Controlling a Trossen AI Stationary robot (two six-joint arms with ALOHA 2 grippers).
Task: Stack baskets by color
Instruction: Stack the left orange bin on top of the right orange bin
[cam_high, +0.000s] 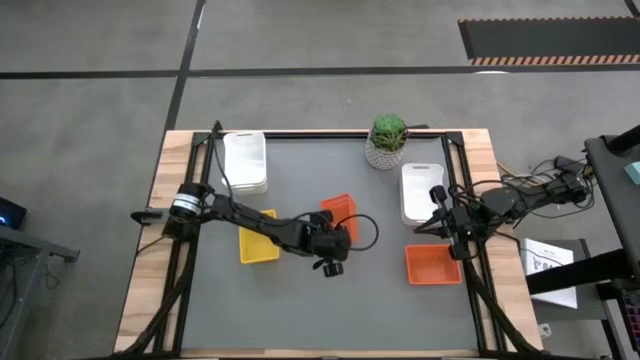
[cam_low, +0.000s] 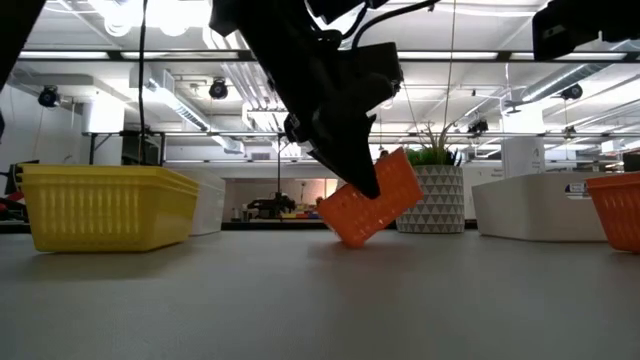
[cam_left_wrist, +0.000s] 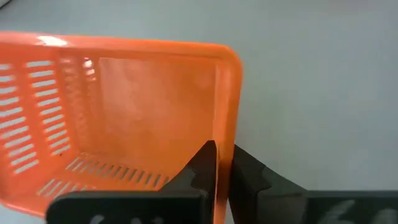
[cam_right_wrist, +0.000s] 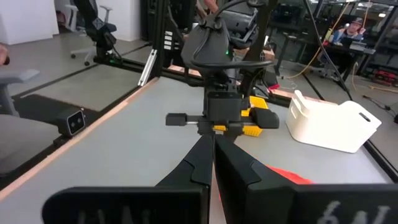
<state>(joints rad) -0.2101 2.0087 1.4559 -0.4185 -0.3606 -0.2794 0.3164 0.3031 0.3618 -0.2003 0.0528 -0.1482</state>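
While tilted on one corner on the table (cam_high: 300, 300), orange basket (cam_left_wrist: 118, 118), wall clamped in left claw (cam_left_wrist: 222, 171); right claw (cam_right_wrist: 211, 158) together.

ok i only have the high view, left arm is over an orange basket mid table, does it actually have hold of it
Observer: Yes. In the left wrist view the left gripper has its jaws shut on one wall of the orange basket.
Operator: is the basket flat on the table
Observer: No. The low view shows it tilted, one lower edge at the tabletop and the other end raised.
Operator: and the right arm
Observer: The right gripper is shut and holds nothing, at the right side of the table.
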